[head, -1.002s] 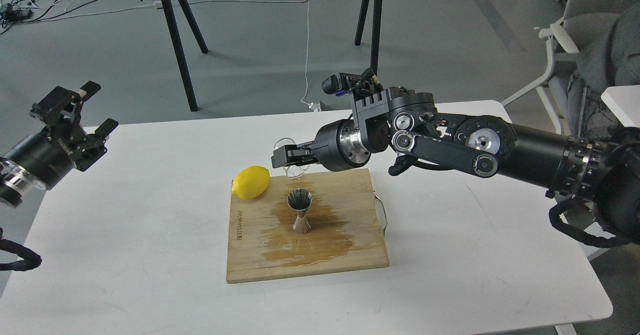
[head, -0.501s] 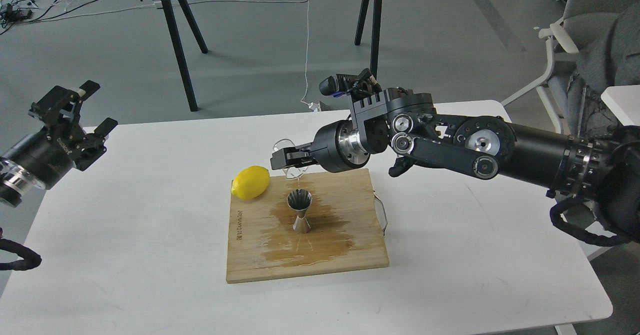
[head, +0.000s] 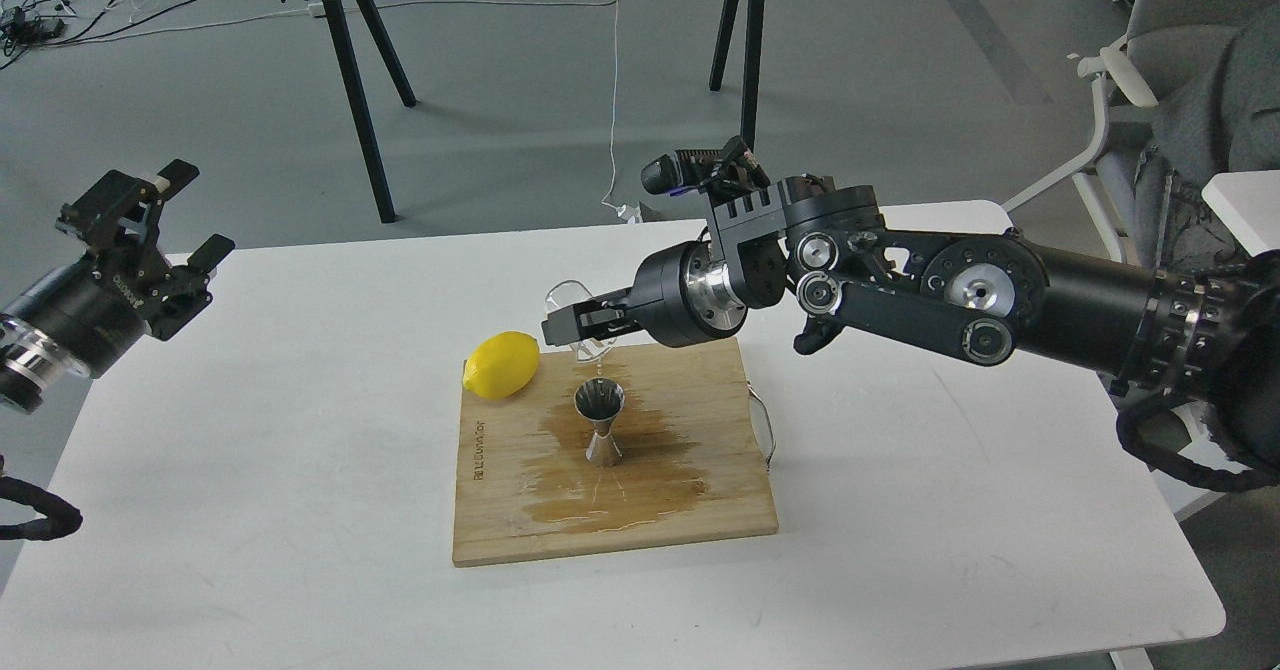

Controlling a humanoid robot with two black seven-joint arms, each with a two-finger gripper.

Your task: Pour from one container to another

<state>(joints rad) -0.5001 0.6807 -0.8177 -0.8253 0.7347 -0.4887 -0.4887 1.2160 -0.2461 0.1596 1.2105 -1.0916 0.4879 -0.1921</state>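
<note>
The right end effector (head: 572,324) is clamped on the tipped glass cup (head: 572,308), its lip just above the jigger (head: 600,420) standing below on the wet cutting board (head: 700,490), evidently to pour; the left end effector (head: 165,225), fingers apart, hangs well clear.

The right claw (head: 572,322) is matt black, backed by a polished metal ring, and grips a clear glass cup (head: 572,302). Just below it stands a shiny steel jigger (head: 600,420) on a bamboo wood board (head: 700,510), whose grain is dark and glossy-wet around the jigger. Left of the claw lies a smooth, waxy yellow lemon (head: 501,364). The tabletop (head: 250,510) is matt white.
</note>
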